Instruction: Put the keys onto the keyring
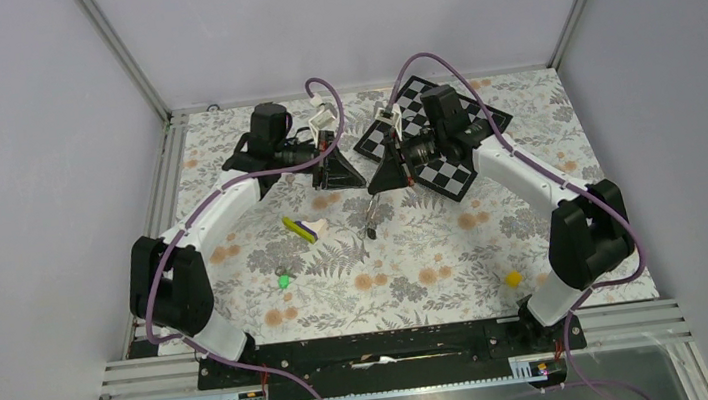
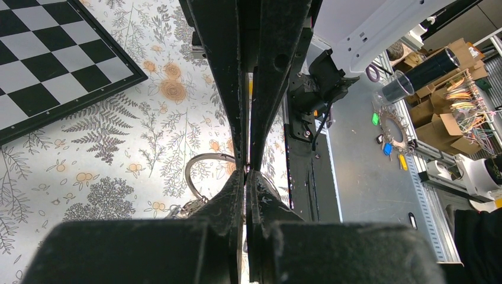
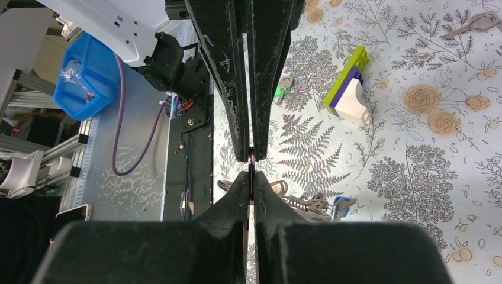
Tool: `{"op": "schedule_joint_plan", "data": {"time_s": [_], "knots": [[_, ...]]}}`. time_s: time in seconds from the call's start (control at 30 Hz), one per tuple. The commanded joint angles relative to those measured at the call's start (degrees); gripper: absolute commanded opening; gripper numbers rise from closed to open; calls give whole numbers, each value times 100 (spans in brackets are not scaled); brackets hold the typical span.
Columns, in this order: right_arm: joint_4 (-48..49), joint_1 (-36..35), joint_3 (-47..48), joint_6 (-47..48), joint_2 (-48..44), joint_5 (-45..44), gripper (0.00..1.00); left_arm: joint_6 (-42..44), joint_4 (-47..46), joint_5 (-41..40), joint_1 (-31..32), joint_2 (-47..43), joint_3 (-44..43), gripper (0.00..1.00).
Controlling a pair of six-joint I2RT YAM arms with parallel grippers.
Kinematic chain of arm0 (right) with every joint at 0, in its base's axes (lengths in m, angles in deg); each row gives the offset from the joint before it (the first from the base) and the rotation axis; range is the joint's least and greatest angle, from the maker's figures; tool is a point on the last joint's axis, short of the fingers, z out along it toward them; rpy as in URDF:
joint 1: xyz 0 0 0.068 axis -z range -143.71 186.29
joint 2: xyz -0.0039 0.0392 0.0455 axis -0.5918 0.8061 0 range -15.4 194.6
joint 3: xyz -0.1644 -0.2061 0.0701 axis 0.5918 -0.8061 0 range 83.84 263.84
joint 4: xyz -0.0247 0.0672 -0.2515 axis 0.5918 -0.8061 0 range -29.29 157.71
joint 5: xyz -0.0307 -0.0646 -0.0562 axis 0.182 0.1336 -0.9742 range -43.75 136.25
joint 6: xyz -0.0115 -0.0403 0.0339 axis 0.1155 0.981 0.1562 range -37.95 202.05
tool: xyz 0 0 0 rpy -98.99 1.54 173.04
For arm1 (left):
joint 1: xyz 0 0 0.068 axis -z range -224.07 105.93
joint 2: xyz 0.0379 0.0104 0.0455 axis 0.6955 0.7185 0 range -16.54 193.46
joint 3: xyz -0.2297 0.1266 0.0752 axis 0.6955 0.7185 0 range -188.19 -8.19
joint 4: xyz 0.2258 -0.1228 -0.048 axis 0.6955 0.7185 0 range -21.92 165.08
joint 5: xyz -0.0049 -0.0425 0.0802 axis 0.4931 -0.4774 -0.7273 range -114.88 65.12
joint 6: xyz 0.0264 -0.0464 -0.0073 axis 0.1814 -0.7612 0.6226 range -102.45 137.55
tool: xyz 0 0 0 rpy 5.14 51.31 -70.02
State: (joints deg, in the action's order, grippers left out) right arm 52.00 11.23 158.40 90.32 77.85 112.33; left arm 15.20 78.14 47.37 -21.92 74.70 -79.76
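The keyring (image 2: pixel 198 161) hangs above the middle of the table, where both grippers' tips meet. My left gripper (image 2: pixel 247 167) is shut, and the ring's wire runs into its tips. My right gripper (image 3: pixel 251 161) is shut on a thin metal strip that looks like the same keyring (image 3: pixel 279 189). A bunch with a blue-headed key (image 3: pixel 340 205) dangles below the keyring (image 1: pixel 369 220). A green key (image 1: pixel 284 280) lies alone on the cloth at front left. A grey key (image 3: pixel 473 23) lies further back. The lower fingers hide most of the ring.
A yellow-white-purple wedge block (image 1: pixel 305 228) lies left of the hanging bunch. A small yellow cube (image 1: pixel 512 279) sits at front right near the right arm's base. A checkerboard (image 1: pixel 444 139) lies at the back under the right arm. A floral cloth covers the table.
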Motion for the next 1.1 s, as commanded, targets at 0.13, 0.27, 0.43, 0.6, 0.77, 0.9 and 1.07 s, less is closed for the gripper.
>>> {"op": "schedule_joint_plan", "data": {"time_s": [0.13, 0.27, 0.43, 0.6, 0.77, 0.9, 1.07], "knots": [[-38, 19, 49, -29, -156, 141, 0, -240, -811, 183, -97, -103, 50, 12], [-39, 21, 59, -37, -137, 168, 0, -644, -1252, 176, -97, -73, 56, 35], [-39, 18, 31, -27, -144, 160, 0, -837, -1436, 112, -97, -64, 76, 41], [-36, 19, 58, -36, -132, 159, 0, -804, -1422, 34, -89, -96, 170, 47], [-34, 19, 108, -58, -97, 172, 0, -514, -1070, -64, -49, -107, 136, 51], [-30, 18, 118, -58, -93, 173, 0, -291, -775, -113, -19, -87, 112, 50], [-29, 19, 102, -52, -95, 160, 0, -275, -769, -97, -5, -71, 146, 45]]}}
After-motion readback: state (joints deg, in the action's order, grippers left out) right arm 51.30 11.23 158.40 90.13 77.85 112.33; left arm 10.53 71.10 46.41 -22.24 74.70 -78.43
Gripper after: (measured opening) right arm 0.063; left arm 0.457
